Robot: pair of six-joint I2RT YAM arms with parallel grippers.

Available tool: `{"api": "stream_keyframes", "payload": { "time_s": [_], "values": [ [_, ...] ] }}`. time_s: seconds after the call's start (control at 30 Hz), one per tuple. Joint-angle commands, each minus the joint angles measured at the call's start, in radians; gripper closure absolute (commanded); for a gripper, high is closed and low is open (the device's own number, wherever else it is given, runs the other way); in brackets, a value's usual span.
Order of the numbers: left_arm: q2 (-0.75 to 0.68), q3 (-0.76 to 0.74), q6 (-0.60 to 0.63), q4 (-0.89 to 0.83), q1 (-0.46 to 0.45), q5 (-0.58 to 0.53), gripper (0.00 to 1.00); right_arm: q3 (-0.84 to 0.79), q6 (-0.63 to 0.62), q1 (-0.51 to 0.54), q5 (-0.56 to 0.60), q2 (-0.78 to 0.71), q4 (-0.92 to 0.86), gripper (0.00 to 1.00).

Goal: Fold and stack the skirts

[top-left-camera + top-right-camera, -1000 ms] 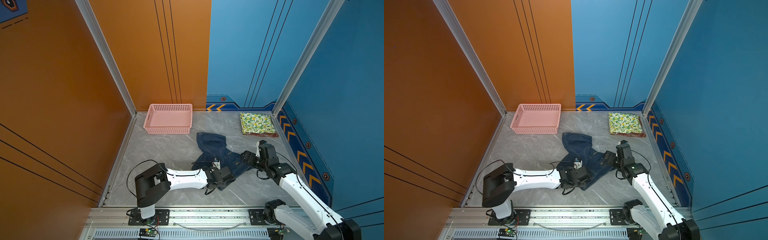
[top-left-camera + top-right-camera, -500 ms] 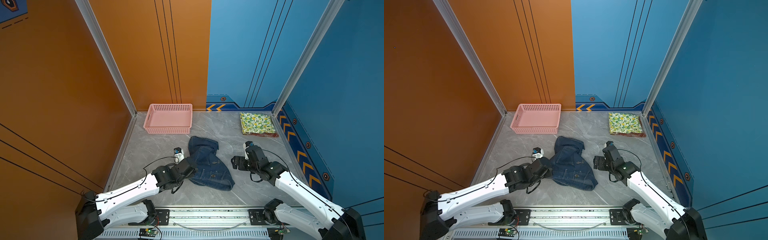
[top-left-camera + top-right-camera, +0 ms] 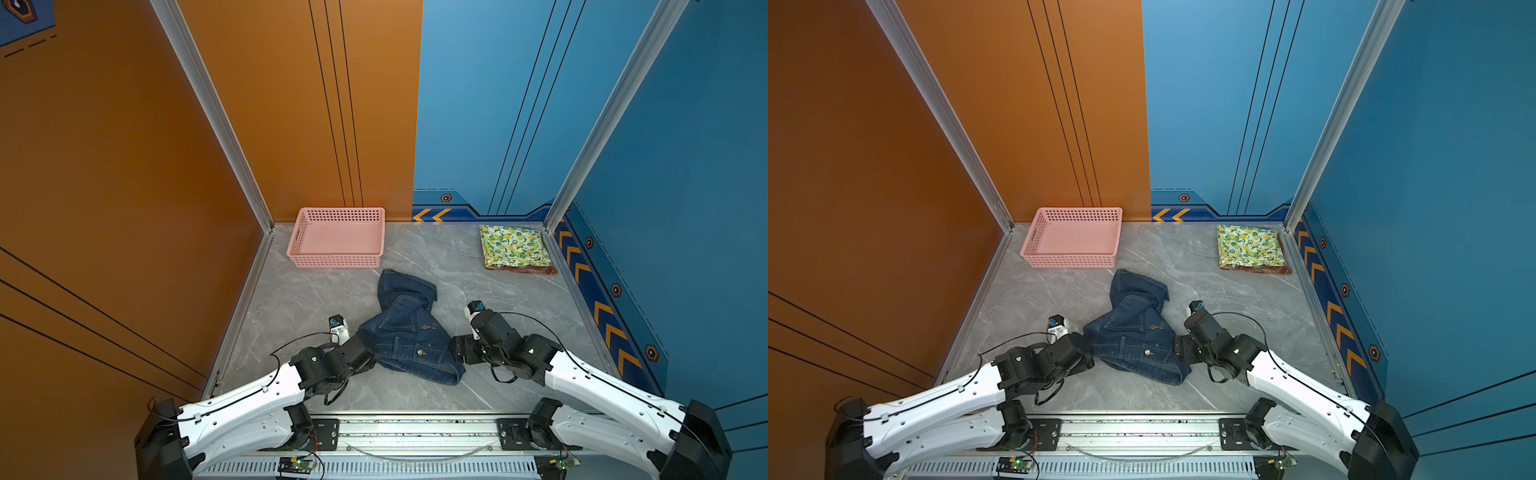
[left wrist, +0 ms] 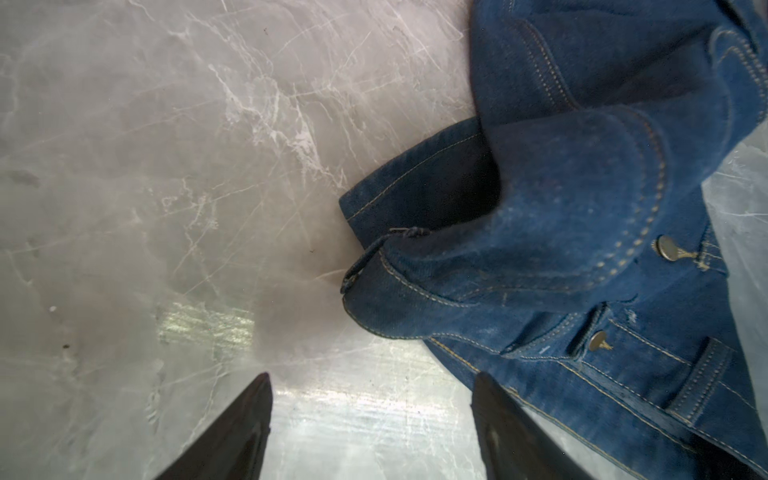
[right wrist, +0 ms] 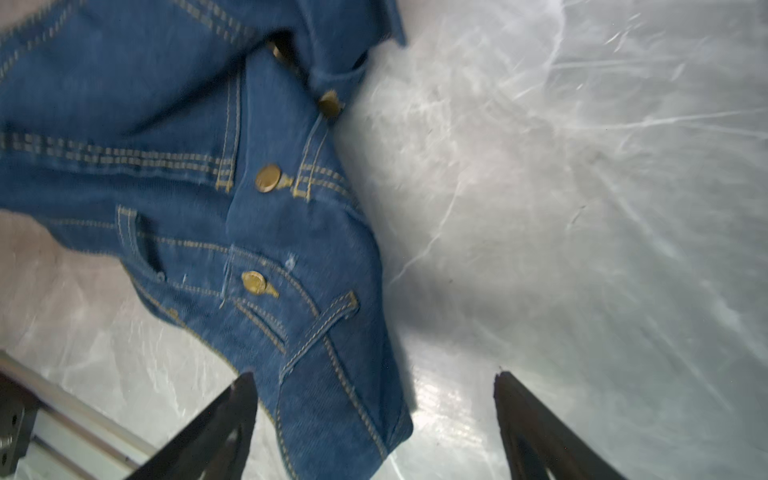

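The dark blue denim skirt (image 3: 409, 332) (image 3: 1133, 336) lies crumpled mid-floor. My left gripper (image 3: 371, 360) (image 4: 370, 378) stands open at its left edge, with bare floor between the fingers and one finger (image 4: 498, 415) overlapping the hem. My right gripper (image 3: 457, 355) (image 5: 374, 374) is open at the denim's right side, and a waistband corner (image 5: 345, 395) lies between its jaws, ungripped. The folded lemon-print skirt (image 3: 513, 245) (image 3: 1250, 245) rests on the rust-red one (image 3: 528, 270), of which only an edge shows, at the back right.
An empty pink basket (image 3: 336, 259) (image 3: 1069, 261) stands against the back wall, left of centre. Orange wall closes the left, blue chevron wall (image 3: 602, 311) the right. The metal rail (image 3: 415, 428) with both arm bases runs along the front.
My left arm swung from the middle of the denim to its left, dragging the denim leftward, then let go and opened. My right gripper followed to the denim's right corner.
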Motion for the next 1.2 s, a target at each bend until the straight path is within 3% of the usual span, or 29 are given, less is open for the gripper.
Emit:
{"api": "stream_keyframes", "payload": {
  "time_s": [0.0,0.2,0.27,0.3,0.37,0.47,0.57,0.6,0.8,0.97,1.13,1.17],
  "values": [
    [0.028,-0.045,0.052,0.07,0.019,0.041,0.22,-0.038,0.064,0.079,0.065,-0.019,-0.07,0.11],
    [0.18,-0.043,0.133,0.257,0.062,0.083,0.21,-0.098,0.122,0.148,0.11,0.011,-0.04,0.13],
    [0.251,-0.013,0.169,0.287,0.077,0.094,0.27,-0.107,0.124,0.151,0.117,0.042,-0.022,0.17],
    [0.286,0.008,0.189,0.297,0.083,0.097,0.33,-0.115,0.123,0.152,0.118,0.061,-0.004,0.2],
    [0.34,0.049,0.223,0.309,0.096,0.102,0.63,-0.128,0.117,0.146,0.123,0.101,0.023,0.29],
    [0.365,0.129,0.275,0.285,0.11,0.1,0.99,-0.123,0.106,0.132,0.122,0.137,0.053,0.62],
    [0.338,0.24,0.329,0.19,0.118,0.082,1.0,-0.055,0.074,0.121,0.184,0.093,-0.018,0.96],
    [0.321,0.282,0.351,0.151,0.122,0.075,1.0,-0.018,0.06,0.112,0.212,0.066,-0.071,1.0],
    [0.186,0.506,0.42,-0.02,0.129,0.044,1.0,0.263,-0.062,0.016,0.292,-0.066,-0.315,1.0],
    [0.125,0.642,0.47,-0.093,0.137,0.019,1.0,0.533,-0.17,-0.059,0.313,-0.073,-0.421,1.0],
    [0.122,0.557,0.407,-0.109,0.142,0.092,1.0,0.635,-0.21,-0.082,0.295,-0.004,-0.429,1.0],
    [0.116,0.506,0.381,-0.092,0.126,0.103,0.94,0.629,-0.21,-0.082,0.287,0.007,-0.424,1.0]
  ]
}}
